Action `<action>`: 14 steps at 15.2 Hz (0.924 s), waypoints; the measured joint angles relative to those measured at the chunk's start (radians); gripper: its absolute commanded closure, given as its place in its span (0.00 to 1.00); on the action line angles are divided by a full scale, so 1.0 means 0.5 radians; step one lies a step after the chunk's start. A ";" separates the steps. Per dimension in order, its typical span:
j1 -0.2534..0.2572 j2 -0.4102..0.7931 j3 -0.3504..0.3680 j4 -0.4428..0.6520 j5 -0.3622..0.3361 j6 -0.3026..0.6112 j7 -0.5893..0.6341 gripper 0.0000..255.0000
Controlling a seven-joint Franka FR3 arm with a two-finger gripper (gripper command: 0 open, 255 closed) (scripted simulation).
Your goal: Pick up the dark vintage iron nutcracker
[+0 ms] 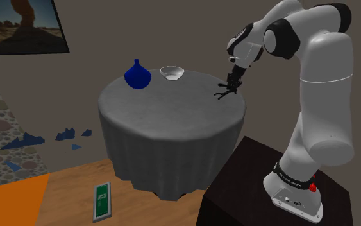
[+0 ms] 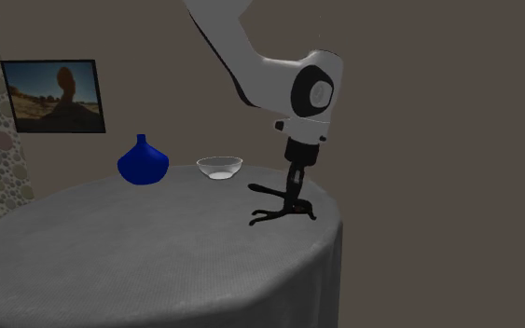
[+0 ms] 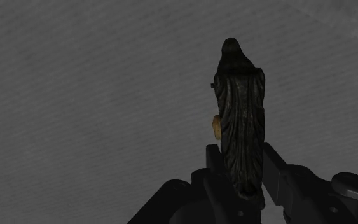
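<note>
The white arm (image 1: 323, 96) stands tall off its base on the dark stand (image 1: 249, 186), folds over at the top, and drops its forearm down towards the shoulder view's left. That puts the wrist over the near edge of the round, grey-draped table (image 1: 172, 119). From the second exterior view the forearm comes in from above, the big round wrist joint sits over the table's right side, and the black gripper (image 2: 296, 191) points almost straight down. Its tips are right on the dark nutcracker (image 2: 288, 211), which is at that right-hand edge of the cloth, well apart from the blue vase (image 2: 143, 163) and the clear bowl (image 2: 219, 168) farther back. I can't say for sure whether its spindly ends rest on the cloth or hang just above it. In the shoulder view the gripper (image 1: 232, 82) hangs over the same dark shape (image 1: 224, 92), at the rim nearest the stand. Looking along the gripper (image 3: 241, 153), the two fingers (image 3: 214, 162) stand open on either side of the nutcracker's (image 3: 241, 114) narrow, ridged body, with a gap showing beside the right one. A framed landscape picture (image 2: 55, 96) hangs on the wall behind.
</note>
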 measured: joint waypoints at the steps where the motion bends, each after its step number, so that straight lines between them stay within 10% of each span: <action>1: 0.017 -0.018 -0.016 0.003 -0.021 -0.011 0.016 1.00; 14: 0.149 -0.199 -0.176 0.155 -0.252 -0.223 0.202 1.00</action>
